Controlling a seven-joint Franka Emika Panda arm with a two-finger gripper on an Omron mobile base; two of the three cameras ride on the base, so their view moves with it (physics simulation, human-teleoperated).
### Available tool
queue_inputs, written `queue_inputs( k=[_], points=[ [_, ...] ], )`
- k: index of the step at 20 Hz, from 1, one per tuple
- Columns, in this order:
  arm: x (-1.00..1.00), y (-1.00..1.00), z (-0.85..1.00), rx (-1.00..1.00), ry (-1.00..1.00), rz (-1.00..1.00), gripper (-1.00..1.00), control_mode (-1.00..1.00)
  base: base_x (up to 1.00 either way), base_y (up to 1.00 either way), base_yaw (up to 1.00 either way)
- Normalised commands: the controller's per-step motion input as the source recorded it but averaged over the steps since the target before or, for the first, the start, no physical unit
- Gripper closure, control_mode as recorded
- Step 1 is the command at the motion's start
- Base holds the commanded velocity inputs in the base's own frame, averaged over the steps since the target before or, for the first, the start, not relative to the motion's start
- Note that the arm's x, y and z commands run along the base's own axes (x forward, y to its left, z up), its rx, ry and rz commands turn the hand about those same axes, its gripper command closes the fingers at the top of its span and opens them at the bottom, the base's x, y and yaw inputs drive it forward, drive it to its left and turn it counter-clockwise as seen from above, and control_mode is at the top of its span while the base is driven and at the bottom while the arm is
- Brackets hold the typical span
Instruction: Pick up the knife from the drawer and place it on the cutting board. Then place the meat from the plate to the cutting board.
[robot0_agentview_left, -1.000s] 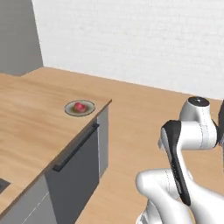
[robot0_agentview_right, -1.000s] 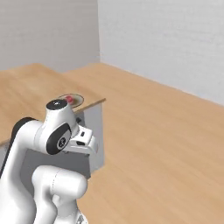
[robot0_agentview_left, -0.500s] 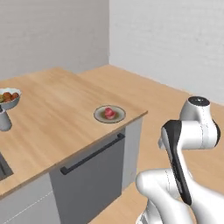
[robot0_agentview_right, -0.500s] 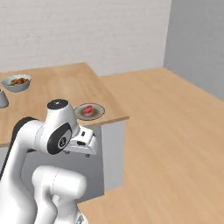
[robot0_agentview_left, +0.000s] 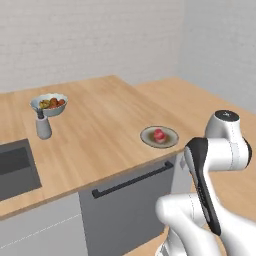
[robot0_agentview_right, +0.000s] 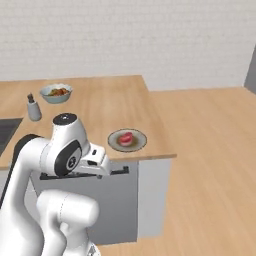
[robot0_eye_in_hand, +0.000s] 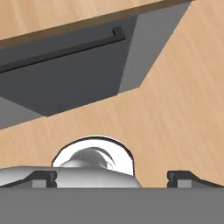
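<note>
Hand view, gripper (robot0_eye_in_hand: 112, 178) spread wide over floor, meat (robot0_agentview_right: 126, 137) on plate (robot0_agentview_right: 137, 145) well apart

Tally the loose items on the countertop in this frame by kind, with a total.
Plates: 1, the plate
Meat pieces: 1, the meat on it
Fruit bowls: 1, the fruit bowl
Shakers: 1, the grey shaker
Total: 4

Pale bowl of coloured fruit (robot0_agentview_left: 49, 104) near the wooden counter's (robot0_agentview_left: 100, 130) back edge, grey shaker bottle (robot0_agentview_left: 43, 125) just in front. Dark sink (robot0_agentview_left: 15, 170) at left edge. Below, dark panel with black bar handle (robot0_agentview_left: 132, 180).
</note>
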Motion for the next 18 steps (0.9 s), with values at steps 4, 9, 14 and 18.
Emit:
queue_inputs(
  k=[4, 9, 14, 18],
  points=[
    [0.0, 0.0, 0.0, 0.0, 0.0, 0.0, -1.0, 1.0, 0.83, -0.23, 0.23],
    [0.0, 0.0, 0.0, 0.0, 0.0, 0.0, -1.0, 1.0, 0.28, -0.44, 0.14],
    [0.0, 0.0, 0.0, 0.0, 0.0, 0.0, -1.0, 1.0, 0.31, -0.21, 0.05],
    [0.0, 0.0, 0.0, 0.0, 0.0, 0.0, -1.0, 1.0, 0.66, -0.15, 0.07]
  ],
)
